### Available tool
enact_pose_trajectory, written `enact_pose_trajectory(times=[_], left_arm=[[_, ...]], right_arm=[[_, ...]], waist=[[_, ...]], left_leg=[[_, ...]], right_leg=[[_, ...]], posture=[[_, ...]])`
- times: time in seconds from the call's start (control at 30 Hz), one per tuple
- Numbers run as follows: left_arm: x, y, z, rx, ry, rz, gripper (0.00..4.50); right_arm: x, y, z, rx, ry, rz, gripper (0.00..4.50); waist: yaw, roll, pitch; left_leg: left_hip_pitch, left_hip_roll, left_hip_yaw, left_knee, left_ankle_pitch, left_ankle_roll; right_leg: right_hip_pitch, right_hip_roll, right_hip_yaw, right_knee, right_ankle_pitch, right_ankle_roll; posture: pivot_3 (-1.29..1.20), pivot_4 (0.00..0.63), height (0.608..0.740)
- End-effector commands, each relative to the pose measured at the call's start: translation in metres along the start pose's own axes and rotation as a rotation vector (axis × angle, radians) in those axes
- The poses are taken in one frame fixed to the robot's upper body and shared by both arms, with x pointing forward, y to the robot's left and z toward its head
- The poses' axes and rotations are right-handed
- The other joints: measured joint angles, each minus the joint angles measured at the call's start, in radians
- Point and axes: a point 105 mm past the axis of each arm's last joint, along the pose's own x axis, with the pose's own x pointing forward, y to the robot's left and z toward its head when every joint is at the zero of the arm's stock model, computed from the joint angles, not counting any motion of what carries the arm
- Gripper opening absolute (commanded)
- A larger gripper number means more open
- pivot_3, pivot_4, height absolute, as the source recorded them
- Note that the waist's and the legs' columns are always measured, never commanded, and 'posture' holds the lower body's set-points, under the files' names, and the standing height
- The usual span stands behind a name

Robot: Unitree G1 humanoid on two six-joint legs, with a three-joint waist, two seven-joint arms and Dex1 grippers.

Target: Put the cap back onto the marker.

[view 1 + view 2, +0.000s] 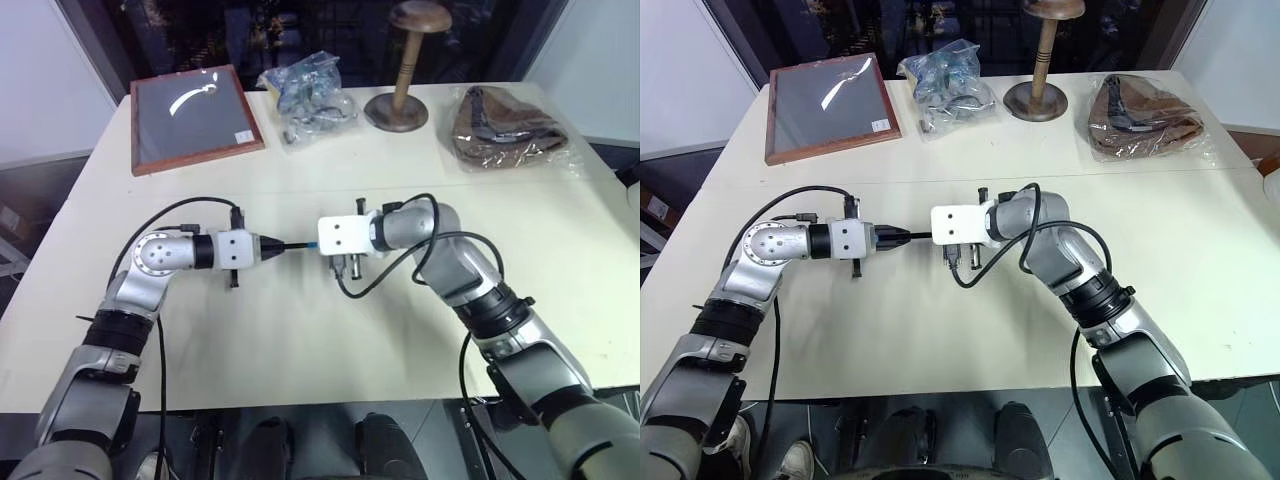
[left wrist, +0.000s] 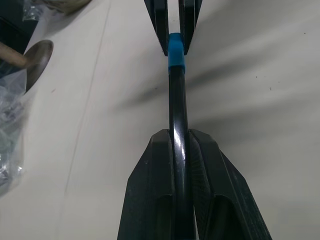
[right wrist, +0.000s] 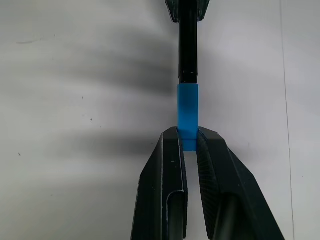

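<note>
The thin black marker runs level above the table between my two hands. My left gripper is shut on its shaft. The small blue cap sits in line with the marker, and the marker's end goes into the cap's open mouth; how deep is hidden. My right gripper is shut on the cap's rear end. From the head, the marker spans the short gap between the left gripper and the right gripper, over the middle of the table.
Along the far edge of the white table stand a framed dark board, a clear bag of small parts, a wooden stand and a brown pouch in plastic. Cables loop from both wrists.
</note>
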Motion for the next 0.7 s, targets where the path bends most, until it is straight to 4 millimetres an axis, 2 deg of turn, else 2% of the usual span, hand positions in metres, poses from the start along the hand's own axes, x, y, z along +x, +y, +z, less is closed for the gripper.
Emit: enact_pose_trajectory(times=[0.03, 0.7], left_arm=[[0.003, 0.023, 0.026, 0.07, -0.1, 0.098, 0.0], [0.003, 0.028, 0.029, 0.035, -0.114, 0.099, 0.0]], right_arm=[[0.003, 0.006, 0.05, -0.113, -0.153, 0.038, 0.13], [0.012, 0.007, 0.068, -0.222, -0.144, -0.011, 0.13]], waist=[[0.0, 0.0, 0.0], [-0.001, 0.0, 0.0]], left_leg=[[0.0, 0.0, 0.0, 0.0, 0.0, 0.0], [0.0, 0.0, 0.0, 0.0, 0.0, 0.0]], right_leg=[[0.0, 0.0, 0.0, 0.0, 0.0, 0.0], [0.0, 0.0, 0.0, 0.0, 0.0, 0.0]], posture=[[0.0, 0.15, 0.74], [0.0, 0.15, 0.74]])
